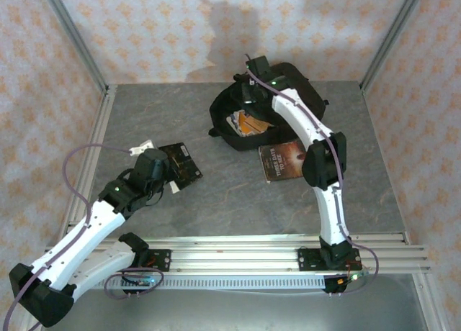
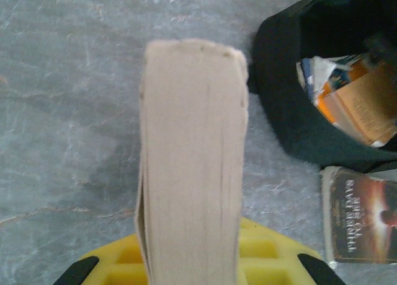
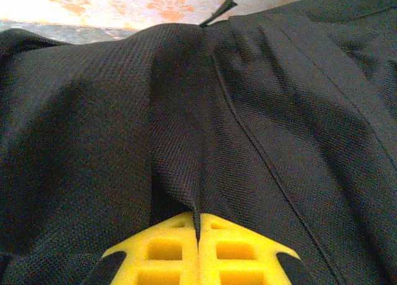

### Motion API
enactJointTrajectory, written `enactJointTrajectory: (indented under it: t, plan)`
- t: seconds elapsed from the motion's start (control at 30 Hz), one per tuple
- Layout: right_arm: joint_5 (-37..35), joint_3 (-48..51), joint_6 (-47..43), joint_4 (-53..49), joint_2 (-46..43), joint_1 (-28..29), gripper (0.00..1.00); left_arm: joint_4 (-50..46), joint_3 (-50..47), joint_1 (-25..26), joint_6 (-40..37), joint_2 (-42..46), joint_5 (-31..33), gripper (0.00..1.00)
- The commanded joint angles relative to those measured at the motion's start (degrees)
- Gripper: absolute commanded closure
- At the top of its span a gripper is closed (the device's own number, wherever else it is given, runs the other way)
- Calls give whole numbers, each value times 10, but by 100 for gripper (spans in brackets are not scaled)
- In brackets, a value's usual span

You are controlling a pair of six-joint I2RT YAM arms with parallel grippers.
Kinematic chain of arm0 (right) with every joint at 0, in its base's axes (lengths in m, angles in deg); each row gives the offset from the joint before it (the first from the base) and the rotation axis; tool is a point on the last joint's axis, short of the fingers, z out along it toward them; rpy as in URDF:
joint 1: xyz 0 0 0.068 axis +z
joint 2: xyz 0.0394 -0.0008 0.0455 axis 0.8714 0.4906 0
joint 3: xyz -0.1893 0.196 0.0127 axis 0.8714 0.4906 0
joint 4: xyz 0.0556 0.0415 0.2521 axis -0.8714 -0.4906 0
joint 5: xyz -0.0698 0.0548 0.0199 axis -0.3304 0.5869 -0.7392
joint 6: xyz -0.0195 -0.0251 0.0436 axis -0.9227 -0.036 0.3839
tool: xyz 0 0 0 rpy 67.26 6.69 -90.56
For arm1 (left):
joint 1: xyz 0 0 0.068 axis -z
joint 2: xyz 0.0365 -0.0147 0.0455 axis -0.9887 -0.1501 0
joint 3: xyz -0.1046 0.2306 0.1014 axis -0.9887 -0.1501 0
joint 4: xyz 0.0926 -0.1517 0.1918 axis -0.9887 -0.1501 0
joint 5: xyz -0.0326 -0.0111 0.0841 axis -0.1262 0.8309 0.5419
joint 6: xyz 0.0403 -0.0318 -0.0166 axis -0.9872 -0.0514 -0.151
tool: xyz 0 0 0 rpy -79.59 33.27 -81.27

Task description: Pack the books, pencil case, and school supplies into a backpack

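At the backpack [image 3: 111, 111] top, a fabric fold is pinched by the right jaws; a black book [image 1: 184, 165] is clamped in the left jaws over the table [image 1: 238, 194].

the white left arm [image 1: 90, 227] stretches low from the near left corner of the grey table [image 1: 238, 194]. its yellow-fingered left gripper [image 2: 192, 257] is clamped on a thick, pale-paged paperback book [image 2: 192, 142]. the white right arm [image 1: 320, 165] arches toward the far edge, and the right gripper [image 3: 198, 238] pinches a fold of the black woven-fabric backpack [image 3: 111, 124].
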Motion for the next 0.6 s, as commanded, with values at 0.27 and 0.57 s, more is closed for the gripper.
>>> enactJointTrajectory:
  t: [0.27, 0.57]
  plan:
    - [159, 100, 4, 24, -117, -8, 100, 289, 71, -43, 74, -124, -102, 100]
    - [192, 137, 18, 34, -143, -19, 100, 321, 84, -51, 57, -97, -125, 100]
